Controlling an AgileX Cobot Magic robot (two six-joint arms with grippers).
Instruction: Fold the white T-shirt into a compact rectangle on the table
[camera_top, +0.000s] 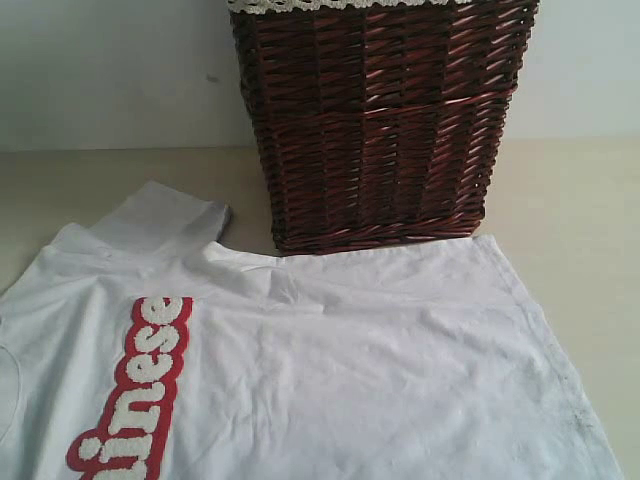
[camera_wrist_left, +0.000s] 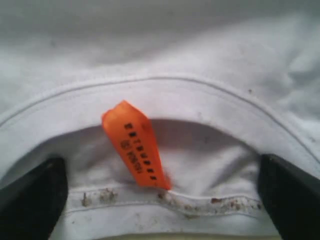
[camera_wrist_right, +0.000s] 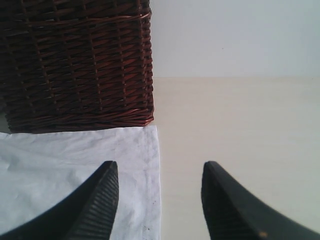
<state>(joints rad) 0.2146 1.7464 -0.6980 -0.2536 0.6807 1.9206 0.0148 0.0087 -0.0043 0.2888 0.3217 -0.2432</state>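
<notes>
Left gripper (camera_wrist_left: 157, 160) of mine gapes wide over the collar (camera_wrist_left: 165, 95) of the white T-shirt (camera_top: 350, 370), one finger on each side of the neck opening. It grips nothing, and I cannot tell whether the tips touch the cloth. Only this wrist view shows the orange tag (camera_wrist_left: 137, 145). The exterior view alone shows the red-edged letters (camera_top: 150, 370) on the shirt, which lies spread on the table (camera_top: 580, 220). The shirt's far edge meets the foot of the wicker basket (camera_top: 380, 120). I cannot see inside the basket. My right gripper (camera_wrist_right: 160, 165) is parted and empty, one finger over the shirt's edge and the other over bare table.
</notes>
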